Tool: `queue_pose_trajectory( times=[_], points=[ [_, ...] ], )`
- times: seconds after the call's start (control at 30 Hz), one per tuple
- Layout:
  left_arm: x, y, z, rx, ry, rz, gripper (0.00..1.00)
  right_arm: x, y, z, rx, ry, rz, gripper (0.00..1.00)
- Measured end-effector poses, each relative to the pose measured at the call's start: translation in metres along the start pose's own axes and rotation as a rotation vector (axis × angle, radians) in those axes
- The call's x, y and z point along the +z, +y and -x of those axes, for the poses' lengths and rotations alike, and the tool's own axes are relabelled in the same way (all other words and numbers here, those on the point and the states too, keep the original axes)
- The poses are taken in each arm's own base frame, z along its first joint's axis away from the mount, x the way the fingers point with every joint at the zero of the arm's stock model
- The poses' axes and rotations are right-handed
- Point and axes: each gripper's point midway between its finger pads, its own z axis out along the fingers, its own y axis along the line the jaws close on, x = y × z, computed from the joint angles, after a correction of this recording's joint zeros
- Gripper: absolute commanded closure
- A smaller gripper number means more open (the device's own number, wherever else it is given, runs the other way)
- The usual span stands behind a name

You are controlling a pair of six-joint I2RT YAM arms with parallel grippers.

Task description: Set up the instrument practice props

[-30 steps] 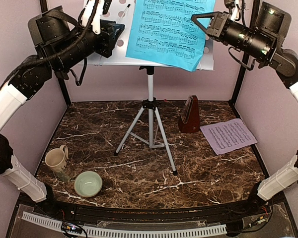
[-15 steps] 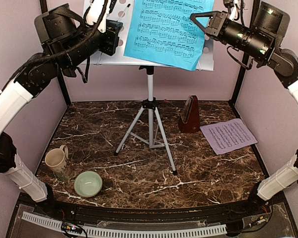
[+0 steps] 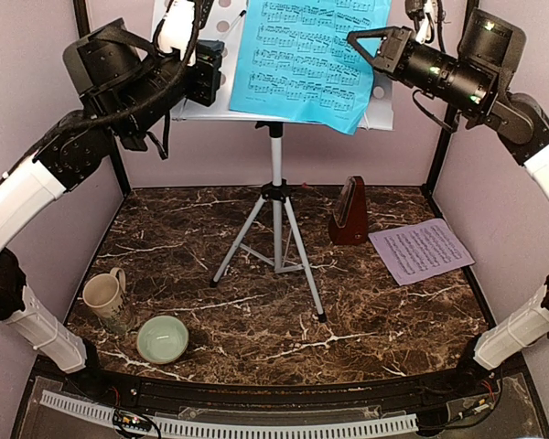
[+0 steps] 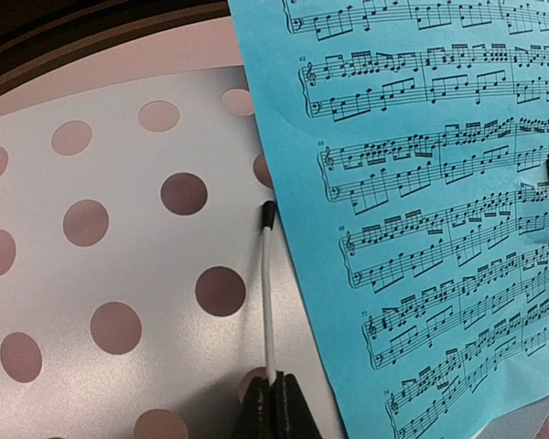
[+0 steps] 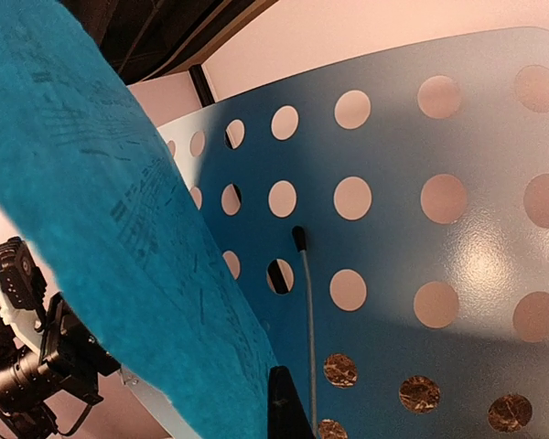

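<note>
The silver tripod music stand stands mid-table, its white perforated desk at the top. My right gripper is shut on the right edge of the blue page, holding it tilted over the desk face. At the desk's left half, my left gripper is shut on the white wire page-holder arm, just left of the page's edge. The dark-red metronome and the pink page rest on the table at the right.
A beige mug and a pale green bowl sit at the front left. Pink walls close in on both sides and the back. A second wire arm lies against the desk behind the blue page.
My left gripper has closed on the wire arm and shifted slightly right. The right gripper and blue page have drifted a little left and down.
</note>
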Motion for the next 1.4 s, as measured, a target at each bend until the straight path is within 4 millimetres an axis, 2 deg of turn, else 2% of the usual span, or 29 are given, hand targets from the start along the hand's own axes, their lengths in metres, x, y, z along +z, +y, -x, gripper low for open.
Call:
queue_pose_trajectory(
  times=[0.3,0.5,0.73,0.93,1.1,1.4],
  points=[
    [-0.012,0.001,0.008,-0.066,-0.128,-0.008,1.0,0.005,-0.001,-0.002,-0.001,-0.003,-0.001,1.0],
    [-0.013,-0.004,0.013,-0.065,-0.161,-0.037,1.0,0.024,0.001,-0.008,-0.018,0.004,0.019,1.0],
    [-0.015,-0.01,0.015,-0.062,-0.184,-0.077,1.0,0.045,0.015,-0.008,-0.096,0.011,0.103,1.0],
    [-0.018,-0.014,0.016,-0.059,-0.197,-0.106,1.0,0.052,0.032,0.003,-0.188,-0.007,0.184,1.0],
    [-0.019,-0.015,0.017,-0.059,-0.205,-0.117,1.0,0.055,0.042,0.005,-0.25,-0.01,0.238,1.0],
    [-0.021,-0.016,0.018,-0.066,-0.213,-0.13,1.0,0.069,0.049,-0.011,-0.295,0.019,0.302,1.0]
  ],
)
